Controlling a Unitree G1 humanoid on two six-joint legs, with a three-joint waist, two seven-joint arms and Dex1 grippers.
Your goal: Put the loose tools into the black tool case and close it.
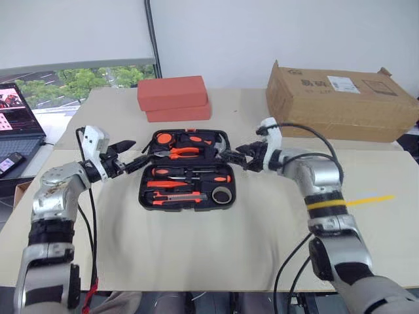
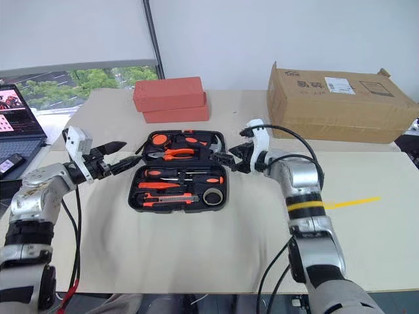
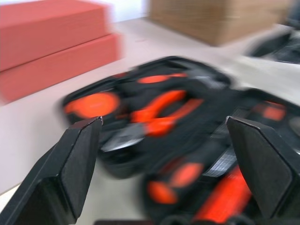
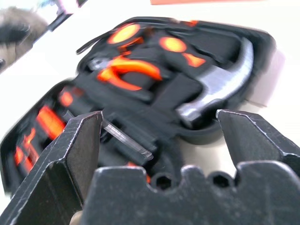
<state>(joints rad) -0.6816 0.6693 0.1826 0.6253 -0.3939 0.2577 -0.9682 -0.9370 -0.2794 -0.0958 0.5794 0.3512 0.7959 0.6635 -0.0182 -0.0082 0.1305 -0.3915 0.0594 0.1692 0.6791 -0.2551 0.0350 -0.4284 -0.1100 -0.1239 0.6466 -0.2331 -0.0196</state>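
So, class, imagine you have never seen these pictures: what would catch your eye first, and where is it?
The open black tool case lies in the middle of the table, its orange-handled tools bright against the black. The left pincer and right pincer, both open, flank it on either side. Behind it sit two stacked red boxes, with a big cardboard box at the far right.
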